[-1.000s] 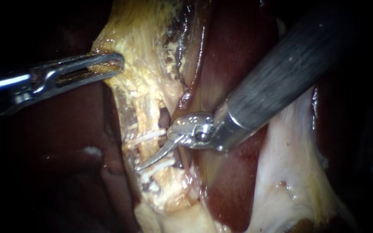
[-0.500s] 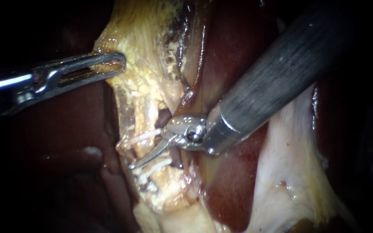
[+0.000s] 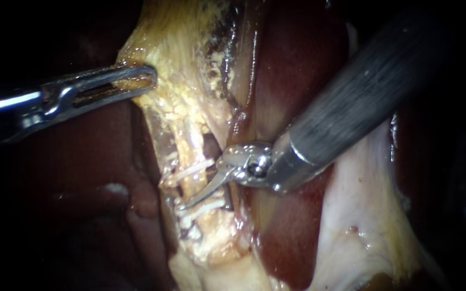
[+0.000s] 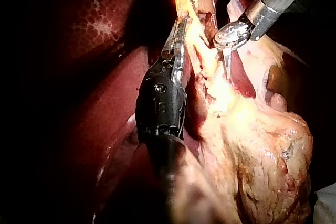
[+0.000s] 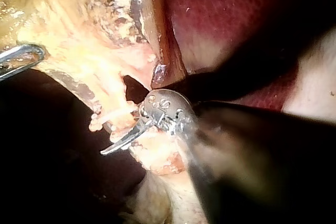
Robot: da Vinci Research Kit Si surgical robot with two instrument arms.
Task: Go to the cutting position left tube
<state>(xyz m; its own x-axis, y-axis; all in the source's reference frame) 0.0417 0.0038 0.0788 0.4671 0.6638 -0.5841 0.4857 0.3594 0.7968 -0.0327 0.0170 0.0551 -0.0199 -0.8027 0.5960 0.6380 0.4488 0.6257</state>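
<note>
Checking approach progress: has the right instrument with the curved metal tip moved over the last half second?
Yes. The right instrument slid toward the view's right, away from the pale spot on the dark red liver, which stayed put.

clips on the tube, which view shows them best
The endoscope view: both white clips show crossing the tube, with the tip of the right instrument between them. The right wrist view shows only one pale clip beside that tip. The left wrist view does not show them clearly.
</note>
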